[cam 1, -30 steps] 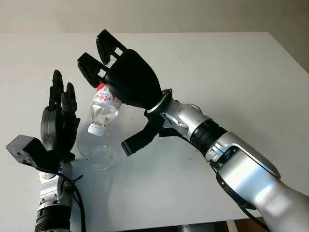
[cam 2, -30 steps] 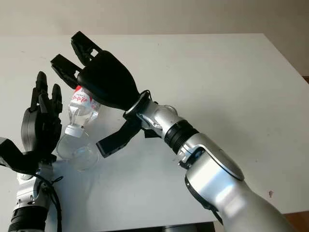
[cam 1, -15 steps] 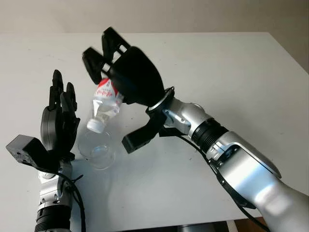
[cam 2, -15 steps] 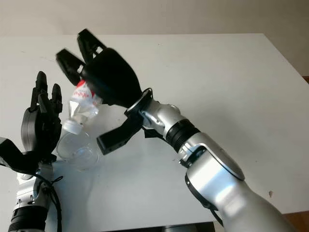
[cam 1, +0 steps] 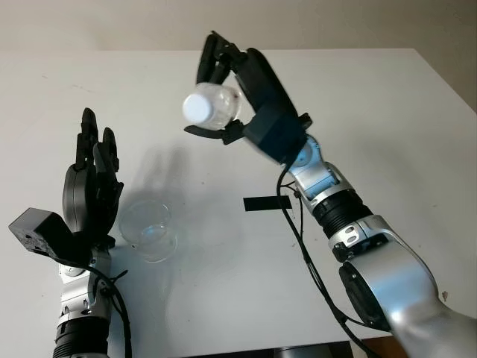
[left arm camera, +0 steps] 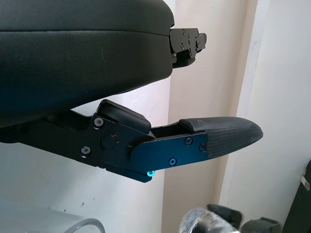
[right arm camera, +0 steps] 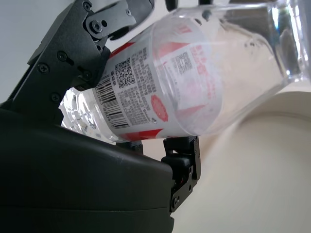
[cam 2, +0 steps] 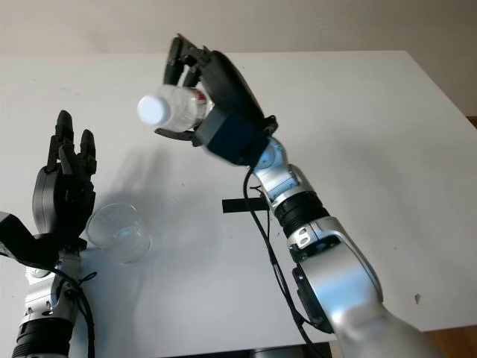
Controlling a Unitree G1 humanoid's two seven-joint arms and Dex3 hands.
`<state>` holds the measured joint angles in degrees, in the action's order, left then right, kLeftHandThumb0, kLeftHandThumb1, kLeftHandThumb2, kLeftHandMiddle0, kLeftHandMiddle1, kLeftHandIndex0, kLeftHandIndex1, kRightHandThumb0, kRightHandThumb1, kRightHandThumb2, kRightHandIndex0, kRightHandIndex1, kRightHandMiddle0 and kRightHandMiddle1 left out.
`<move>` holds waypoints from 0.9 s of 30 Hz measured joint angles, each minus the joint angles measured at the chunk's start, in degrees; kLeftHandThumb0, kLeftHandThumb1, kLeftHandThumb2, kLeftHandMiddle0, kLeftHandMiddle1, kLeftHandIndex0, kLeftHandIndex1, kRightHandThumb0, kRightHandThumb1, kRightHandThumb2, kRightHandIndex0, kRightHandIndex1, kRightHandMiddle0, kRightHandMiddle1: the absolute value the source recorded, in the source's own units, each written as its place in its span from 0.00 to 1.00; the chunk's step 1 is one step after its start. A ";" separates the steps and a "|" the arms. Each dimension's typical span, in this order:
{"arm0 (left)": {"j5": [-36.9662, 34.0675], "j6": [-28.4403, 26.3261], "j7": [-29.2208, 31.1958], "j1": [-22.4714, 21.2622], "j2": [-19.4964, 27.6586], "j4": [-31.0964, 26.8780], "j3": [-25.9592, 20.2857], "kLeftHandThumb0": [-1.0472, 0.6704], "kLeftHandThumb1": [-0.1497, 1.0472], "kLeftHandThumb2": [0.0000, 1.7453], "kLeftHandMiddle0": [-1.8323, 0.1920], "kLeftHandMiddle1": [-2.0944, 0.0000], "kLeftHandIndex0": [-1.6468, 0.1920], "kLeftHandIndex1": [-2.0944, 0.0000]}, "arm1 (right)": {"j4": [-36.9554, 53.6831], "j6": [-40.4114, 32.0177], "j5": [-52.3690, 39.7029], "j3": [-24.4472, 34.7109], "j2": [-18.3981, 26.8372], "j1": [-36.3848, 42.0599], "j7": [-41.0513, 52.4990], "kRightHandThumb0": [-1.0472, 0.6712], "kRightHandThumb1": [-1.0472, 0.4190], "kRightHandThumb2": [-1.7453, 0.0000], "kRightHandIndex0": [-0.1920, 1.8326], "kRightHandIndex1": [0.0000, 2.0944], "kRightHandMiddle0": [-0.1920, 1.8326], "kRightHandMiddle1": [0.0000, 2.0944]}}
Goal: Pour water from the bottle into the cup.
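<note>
Black fingers of the right hand [cam 1: 246, 89] wrap the clear bottle [cam 1: 212, 109] — raised well above the white table [cam 1: 373, 119], cap toward the camera, apparently clear of pouring — while the open left hand [cam 1: 91, 190] stands just beside the cup [cam 1: 147, 231], likely guarding it.

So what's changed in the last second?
The right hand, still gripping the bottle, has lifted it away from the cup and swung it up, cap toward the camera. The cup and the open left hand beside it stayed put.
</note>
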<state>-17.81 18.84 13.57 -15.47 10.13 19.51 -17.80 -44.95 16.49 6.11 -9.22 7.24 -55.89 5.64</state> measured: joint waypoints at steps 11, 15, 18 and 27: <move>-0.07 -0.26 0.38 1.81 0.05 -1.99 -0.06 0.11 1.00 0.36 0.95 1.00 0.95 1.00 | 16.62 -33.58 -13.91 8.79 4.10 9.31 16.22 0.49 0.00 0.90 0.59 1.00 0.40 1.00; -0.07 -0.84 0.34 2.61 0.01 -3.05 -0.01 0.11 1.00 0.35 0.95 1.00 0.95 1.00 | 21.91 -39.35 -16.41 10.29 5.21 12.86 18.03 0.48 0.00 0.90 0.56 1.00 0.36 1.00; -0.17 -1.72 0.29 3.09 -0.15 -3.71 0.02 0.12 1.00 0.35 0.95 1.00 0.96 1.00 | 25.16 -41.28 -17.09 10.68 5.83 15.62 18.86 0.46 0.00 0.90 0.56 1.00 0.35 1.00; -0.19 -2.46 0.15 4.24 -0.53 -5.22 0.31 0.11 1.00 0.34 0.95 1.00 0.95 1.00 | 31.06 -44.69 -17.76 12.00 8.04 20.65 18.99 0.46 0.00 0.88 0.57 1.00 0.31 1.00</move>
<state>-18.00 16.38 13.72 -11.23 9.60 14.29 -17.48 -13.89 -28.20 -11.64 2.78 15.28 -35.24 24.63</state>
